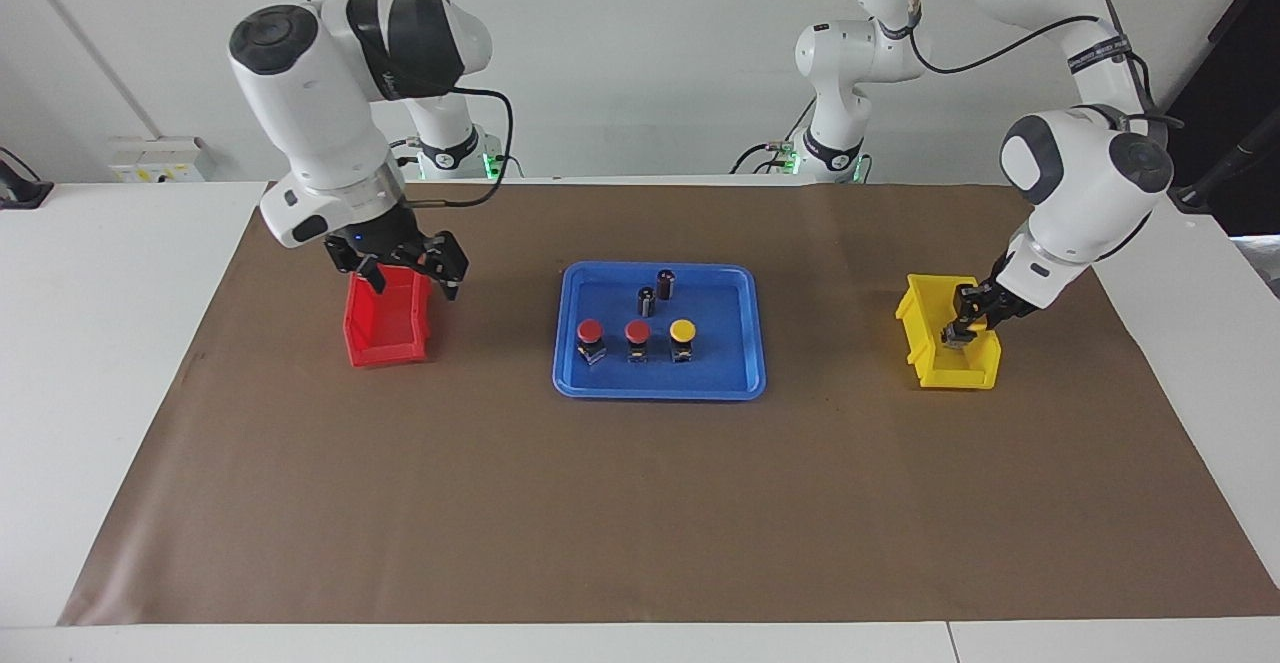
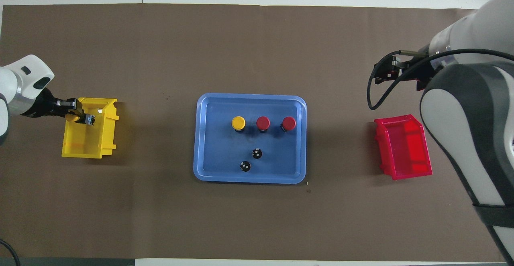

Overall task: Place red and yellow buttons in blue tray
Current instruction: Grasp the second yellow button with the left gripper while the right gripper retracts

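Left gripper fingers clamped on yellow-capped push button in small yellow plastic bin; right gripper fingers apart near small red plastic bin. Risk: button snags bin wall, slips before shallow blue plastic tray.

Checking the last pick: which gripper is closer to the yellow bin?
Left. The left gripper is down in the yellow bin, shut on a button; the right gripper hangs open near the red bin.
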You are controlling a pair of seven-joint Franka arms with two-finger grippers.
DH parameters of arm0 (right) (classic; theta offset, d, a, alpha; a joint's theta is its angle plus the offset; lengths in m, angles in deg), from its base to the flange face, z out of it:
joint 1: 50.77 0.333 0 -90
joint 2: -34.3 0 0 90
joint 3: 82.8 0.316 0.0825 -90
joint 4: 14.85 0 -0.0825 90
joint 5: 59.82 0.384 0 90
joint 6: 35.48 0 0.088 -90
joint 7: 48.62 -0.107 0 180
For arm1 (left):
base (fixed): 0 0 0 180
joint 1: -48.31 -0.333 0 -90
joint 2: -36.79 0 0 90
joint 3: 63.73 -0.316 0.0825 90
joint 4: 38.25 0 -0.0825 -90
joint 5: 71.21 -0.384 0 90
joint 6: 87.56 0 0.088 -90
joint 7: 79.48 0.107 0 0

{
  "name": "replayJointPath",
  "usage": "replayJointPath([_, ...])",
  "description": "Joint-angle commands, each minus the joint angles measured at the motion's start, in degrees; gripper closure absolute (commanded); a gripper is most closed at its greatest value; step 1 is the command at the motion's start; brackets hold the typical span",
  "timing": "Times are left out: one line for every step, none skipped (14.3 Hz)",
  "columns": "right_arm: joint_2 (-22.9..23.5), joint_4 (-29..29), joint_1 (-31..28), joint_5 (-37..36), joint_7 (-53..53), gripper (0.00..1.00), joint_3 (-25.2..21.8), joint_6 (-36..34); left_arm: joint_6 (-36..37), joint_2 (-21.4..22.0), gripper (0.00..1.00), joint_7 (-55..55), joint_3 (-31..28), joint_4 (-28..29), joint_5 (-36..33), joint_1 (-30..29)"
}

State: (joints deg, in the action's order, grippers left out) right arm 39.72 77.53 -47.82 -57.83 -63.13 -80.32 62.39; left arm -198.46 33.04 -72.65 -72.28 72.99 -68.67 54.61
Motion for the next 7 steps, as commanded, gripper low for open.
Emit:
replayJointPath([-3.0, -0.4, -4.9, -1.2, 6.0, 0.00, 0.8, -4.5, 11.0, 1.1, 0.98, -1.3, 0.6, -7.7, -1.1, 0.0])
replayJointPath([-3.4, -0.8, -6.2, -2.4, 8.7, 0.00, 0.8, -5.7, 14.5, 0.7, 0.98, -3.0, 1.0, -10.7, -1.1, 0.6])
replayJointPath([-3.7, -2.2, -7.7, -3.6, 11.0, 0.00, 0.8, -7.5, 16.3, 0.4, 0.98, -6.0, 1.1, -12.4, -1.1, 2.3])
replayJointPath([-4.4, -5.0, -8.8, -4.4, 13.3, 0.00, 0.9, -11.0, 16.3, 0.3, 0.98, -10.5, 1.0, -12.6, -1.1, 5.3])
replayJointPath([-4.1, -6.5, -9.3, -5.5, 15.1, 0.00, 0.9, -12.9, 15.4, 0.4, 0.98, -15.7, 1.1, -12.2, -1.1, 8.4])
replayJointPath([-4.2, -6.2, -9.5, -6.4, 16.5, 0.00, 0.8, -13.2, 14.4, 0.4, 0.99, -20.9, 1.2, -12.0, -1.1, 11.3])
replayJointPath([-5.1, -4.9, -9.5, -6.3, 17.1, 0.00, 0.3, -13.2, 13.2, 0.3, 0.98, -25.2, 1.2, -11.7, -1.0, 14.3])
